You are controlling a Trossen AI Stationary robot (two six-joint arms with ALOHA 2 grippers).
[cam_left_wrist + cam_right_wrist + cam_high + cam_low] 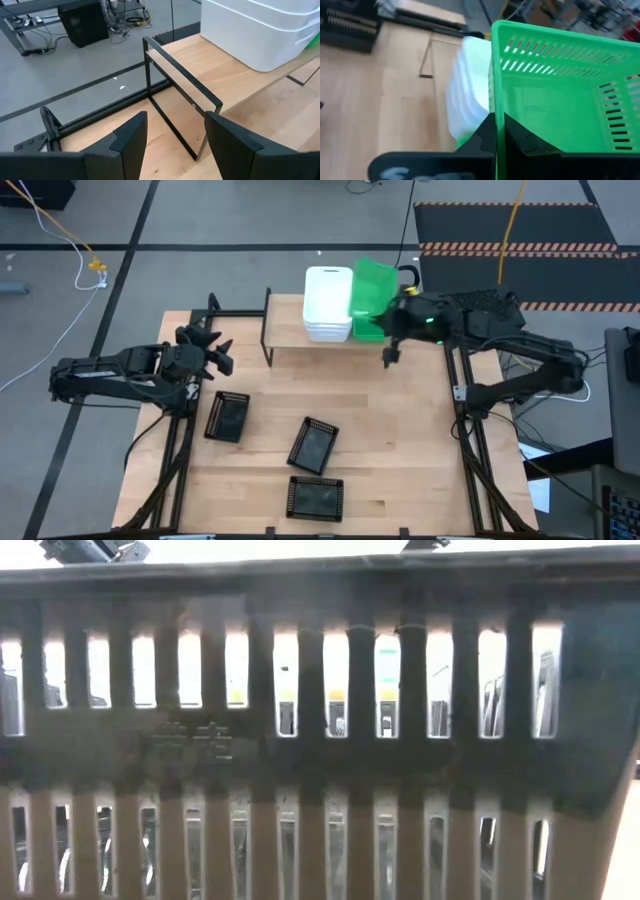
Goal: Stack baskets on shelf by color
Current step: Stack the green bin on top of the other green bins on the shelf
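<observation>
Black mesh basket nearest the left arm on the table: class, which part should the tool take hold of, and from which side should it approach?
Probably a rim wall of the black mesh basket, approached from above. It lies flat and open side up on the table, apart from the other two black baskets, so one finger can drop inside and one outside. The left tool is open and close by.

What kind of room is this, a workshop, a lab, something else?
Most likely a robotics lab or test space. Two dark arms are mounted at a wooden table on a bare grey floor, loose cables trail across that floor, and hazard-striped matting lies behind the table. The sorting baskets look like practice props.
</observation>
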